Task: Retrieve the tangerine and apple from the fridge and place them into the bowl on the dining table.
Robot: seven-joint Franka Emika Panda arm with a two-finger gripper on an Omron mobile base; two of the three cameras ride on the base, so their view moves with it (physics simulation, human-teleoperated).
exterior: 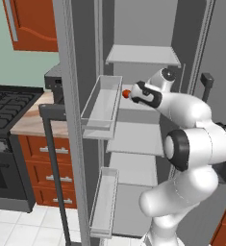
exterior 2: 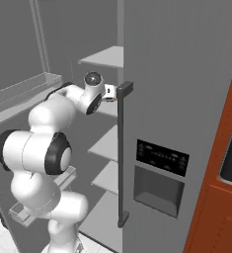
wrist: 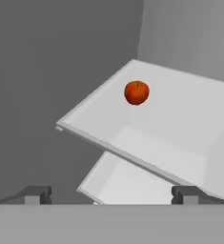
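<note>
**Reaching for the apple on the fridge shelf**

Now the gripper (wrist: 111, 194) sits with its two dark fingertips (wrist: 35, 194) spread wide and nothing between them, aimed into the open fridge (exterior 2: 186, 99). The apple (wrist: 136, 92) rests on a white inner shelf (wrist: 180, 119), at about 12 o'clock from the fingertips in the hand view and well apart from them.

Risks, as I judge them: the shelf's front edge lies between the gripper and the fruit, so a low approach could knock a finger against that lip. A round fruit on a smooth shelf may also roll toward the back wall if one finger touches it first, so the fingers should come around it evenly. In the left base view the hand (exterior: 145, 94) is just beside the door bin (exterior: 101, 103), at its 3 o'clock, and a wide swing could clip it.

The apple is small, round and red-orange, with a tiny dark stem dimple on top; in the left base view a sliver of it (exterior: 126, 93) peeks out at 9 o'clock of the hand.
</note>
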